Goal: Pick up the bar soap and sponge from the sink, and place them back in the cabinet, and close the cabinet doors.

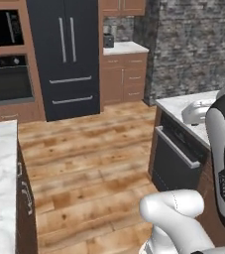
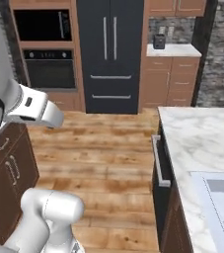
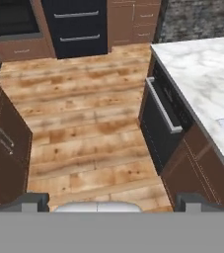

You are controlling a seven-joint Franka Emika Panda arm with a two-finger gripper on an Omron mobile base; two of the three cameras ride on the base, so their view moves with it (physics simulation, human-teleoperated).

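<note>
open floor [image 3: 84, 123] between counters [image 3: 202, 74]

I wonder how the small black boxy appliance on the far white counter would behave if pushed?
The small black boxy appliance looks rigid and flat-based, so it would probably slide rather than roll. The white counter looks smooth, so little should stop it. Its weight is too hard to judge from here.

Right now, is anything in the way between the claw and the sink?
Nothing visible blocks it. The open claw hangs over bare wood floor, and the sink sits off to the side in the marble counter. The soap and sponge can't be made out.
</note>
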